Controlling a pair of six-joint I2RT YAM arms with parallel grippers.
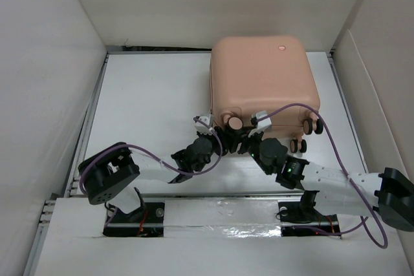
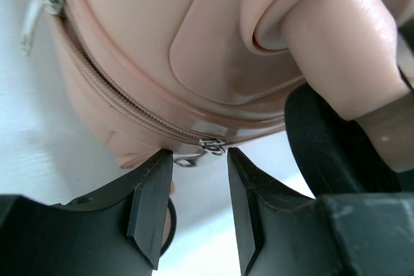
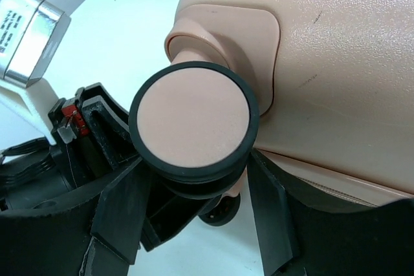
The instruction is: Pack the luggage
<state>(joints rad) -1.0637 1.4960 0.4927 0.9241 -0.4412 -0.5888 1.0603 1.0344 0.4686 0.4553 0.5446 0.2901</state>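
Observation:
The salmon-pink luggage [image 1: 262, 75] lies flat and closed at the back right of the white table, its wheels toward the arms. Its shell fills the left wrist view [image 2: 162, 43] and the right wrist view [image 3: 336, 63]. My left gripper [image 1: 222, 137] [image 2: 199, 156] is open at the near left corner. The metal zipper pulls [image 2: 213, 146] sit just between its fingertips, and white table shows through the gap. My right gripper [image 1: 240, 135] [image 3: 196, 163] is part open around a pink, black-rimmed caster wheel [image 3: 192, 121] [image 1: 231, 122], one finger [image 3: 272, 211] on each side.
Two more caster wheels [image 1: 299, 145] [image 1: 315, 125] stick out at the luggage's near right corner. White walls [image 1: 45, 82] box in the table on the left, back and right. A second zipper tab [image 2: 39, 11] hangs up the seam. The two grippers are nearly touching each other.

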